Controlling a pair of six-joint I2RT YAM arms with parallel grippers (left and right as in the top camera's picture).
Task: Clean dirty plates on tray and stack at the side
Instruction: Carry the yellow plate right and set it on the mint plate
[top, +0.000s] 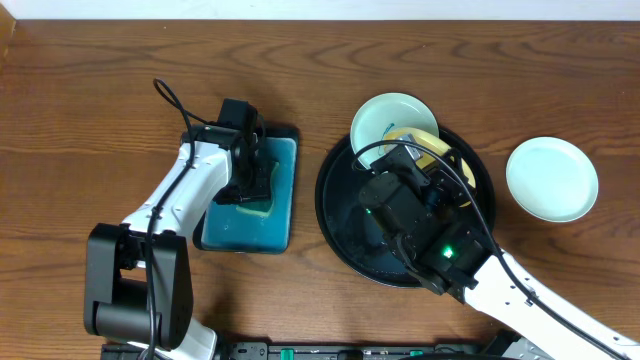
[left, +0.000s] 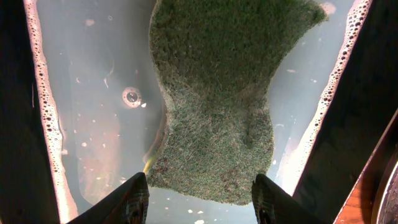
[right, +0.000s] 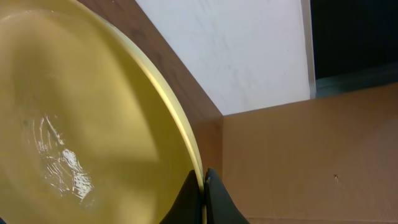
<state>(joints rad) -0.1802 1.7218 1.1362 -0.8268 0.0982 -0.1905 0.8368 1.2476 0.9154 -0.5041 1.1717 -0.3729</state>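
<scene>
Nearest the front edge of the table (top: 80, 100), the right arm reaches in over the black tray (top: 335, 225). The right gripper (right: 203, 196) is closed on the rim of the yellow plate (right: 81, 124), with the thin edge pinched between its two fingertips. The plate is tilted, and its wet, glossy inner face is turned to the wrist camera. From overhead the yellow plate sits over the far right part of the black tray, largely hidden by the arm. The tray's near half is bare, dark floor. To the left, a narrow strip of wood separates the black tray from the teal tray (top: 245, 235), which holds cloudy water (left: 93, 124) with a line of foam along both long walls. A green sponge (left: 217, 93) lies in it. The left gripper (left: 200, 199) hangs over the sponge with its jaws apart, one finger at each side of the sponge's near end. Whether they touch it cannot be told. Farther back, the far mint plate (top: 390, 120) lies across the black tray's far rim, partly on the tray and partly over the wood, close to the yellow plate. Off to the right, the side mint plate (top: 552, 178) rests flat on the table, apart from the black tray's rim and with bare wood all round it. Past the table's far edge stands a pale wall (right: 249, 56).
</scene>
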